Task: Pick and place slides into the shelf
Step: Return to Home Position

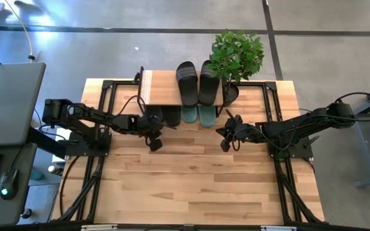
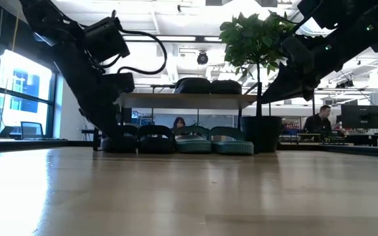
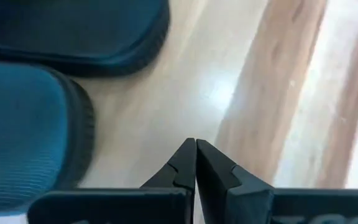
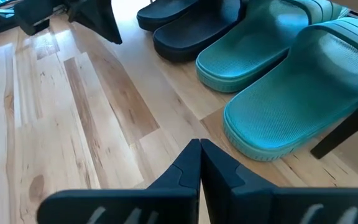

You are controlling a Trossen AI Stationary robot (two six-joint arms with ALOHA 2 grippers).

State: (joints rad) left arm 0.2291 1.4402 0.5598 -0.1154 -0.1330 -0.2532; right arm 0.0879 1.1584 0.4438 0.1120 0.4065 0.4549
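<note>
All six slides are sitting at the shelf (image 1: 162, 86), which is standing along the far edge of the bench (image 1: 191, 186). One black pair (image 1: 196, 82) is lying on the plank top. Another black pair (image 1: 164, 117) and the sage-green pair (image 1: 198, 115) are tucked side by side underneath, heels poking out toward the bench's middle.

The left claw (image 1: 154, 142) is hovering just in front of the lower black heels, pinched fully together and carrying nothing. The right claw (image 1: 225, 142) is hanging near the green heels toward the right edge, likewise closed up and empty.

With placing apparently not quite done, working low at the slides looks like the left claw's job. Afterwards, each arm would do well to be lifting first and pulling straight back from the heels before folding toward its own bench edge. A low sideways swing could nudge a pair out of line, and the right arm should be minding the potted plant (image 1: 237, 54) beside the shelf.

The slides are looking like soft moulded rubber with rounded heels. The green footbeds are showing a fine pebbled grain, and the upper black straps are ribbed. The shelf is pairing a pale wooden plank with thin black metal legs. The bench is made of glossy pale wood strips.
</note>
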